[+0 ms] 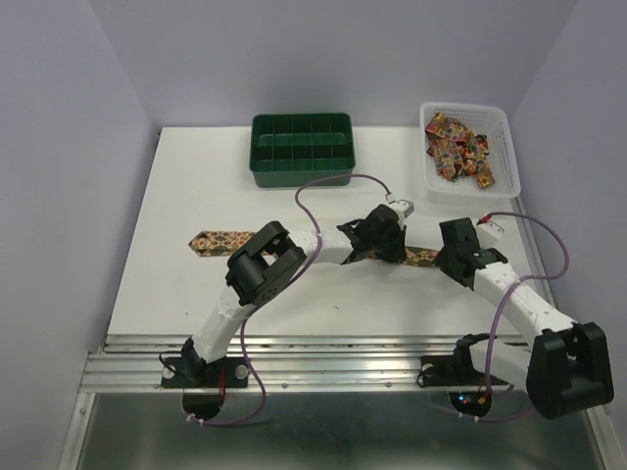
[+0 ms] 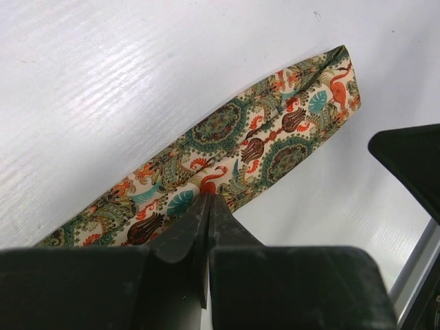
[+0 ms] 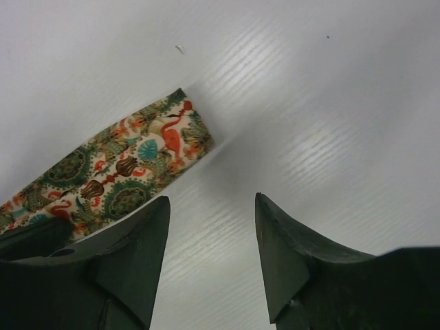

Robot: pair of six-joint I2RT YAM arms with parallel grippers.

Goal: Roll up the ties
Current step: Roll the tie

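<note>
Tie (image 2: 261,137) — flat fabric strip, cream crowded with teal medallions and orange flamingos, end folded blunt; we find it lying across the white, ridged table (image 1: 186,186). Left gripper (image 2: 206,201) clenched, tips on its edge; right gripper (image 3: 212,206) released beside its end.

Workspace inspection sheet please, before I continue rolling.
Surface: white table, nothing spilled.
Job's things: one tie lying flat across the table; patterned bundles, likely ties, in the white basket.
Clutter: green compartment tray at the far edge.
Grippers: left gripper, jaws shut at the tie's edge; right gripper, jaws open beside its end.
Cables: purple cables loop off both wrists.
Surroundings: plain walls; metal rail at near edge.
</note>
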